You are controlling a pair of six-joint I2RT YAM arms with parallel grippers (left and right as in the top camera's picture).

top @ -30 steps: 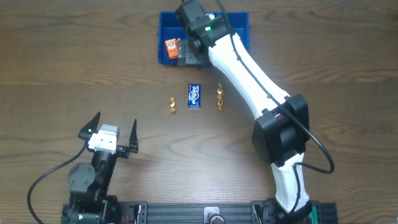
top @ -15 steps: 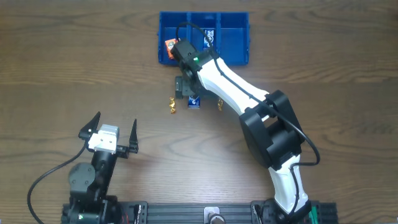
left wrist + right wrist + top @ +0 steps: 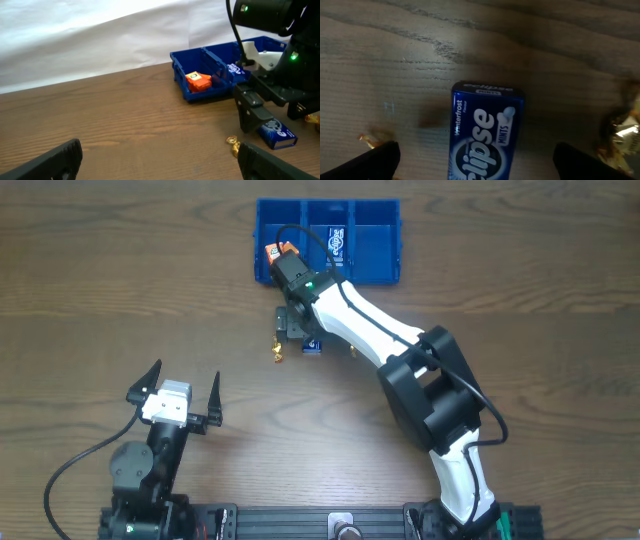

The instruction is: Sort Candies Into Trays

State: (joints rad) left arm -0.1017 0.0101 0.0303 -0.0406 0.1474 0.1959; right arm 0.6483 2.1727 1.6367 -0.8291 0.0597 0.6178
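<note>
A blue mint box [image 3: 486,132] lies flat on the wooden table, directly below my right gripper [image 3: 485,170], whose fingers stand open on either side of it. From above, the right gripper [image 3: 300,325] hangs just in front of the blue tray [image 3: 375,265]. One gold-wrapped candy [image 3: 277,348] lies left of the box and another [image 3: 620,127] lies right of it. An orange candy [image 3: 272,252] sits in the tray's left compartment, and a blue mint pack [image 3: 337,242] in the middle one. My left gripper [image 3: 172,390] is open and holds nothing, near the table's front left.
The tray's right compartment [image 3: 380,240] looks bare. In the left wrist view the right gripper [image 3: 272,112] stands over the mint box [image 3: 276,133], beside the tray wall [image 3: 200,95]. Bare wood stretches across the table's left and right sides.
My right arm has swung back from over the tray and come down over the mint box on the table. The left arm has stayed still.
</note>
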